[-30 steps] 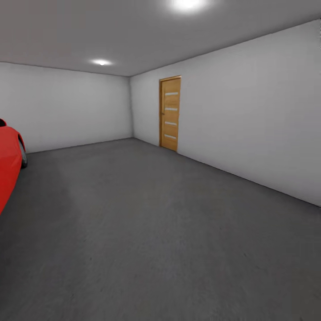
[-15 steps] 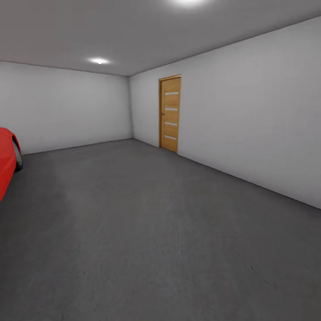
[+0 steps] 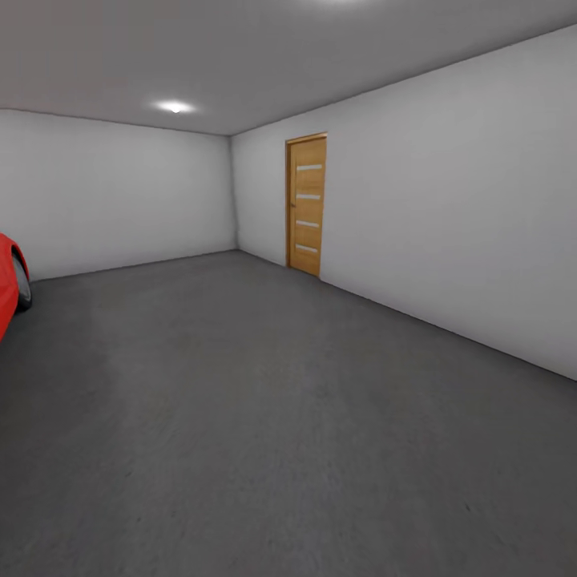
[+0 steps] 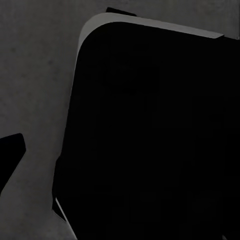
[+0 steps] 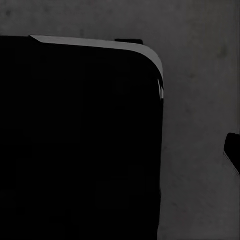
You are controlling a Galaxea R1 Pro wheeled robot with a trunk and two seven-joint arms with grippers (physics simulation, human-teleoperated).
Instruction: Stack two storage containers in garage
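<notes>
The garage floor (image 3: 264, 417) stretches dark grey to white walls (image 3: 449, 208), a wooden door (image 3: 307, 204) and a red car (image 3: 6, 280). Wrist views show floor beside a black body; finger state cannot be told.

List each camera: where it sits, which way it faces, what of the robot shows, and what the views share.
Head view: on the robot's head, facing forward over the garage floor toward the wooden door; red car at left.
Left wrist view: looks down at floor past a black robot part.
Right wrist view: likewise, black robot part.
Shared: the dark grey floor.
</notes>
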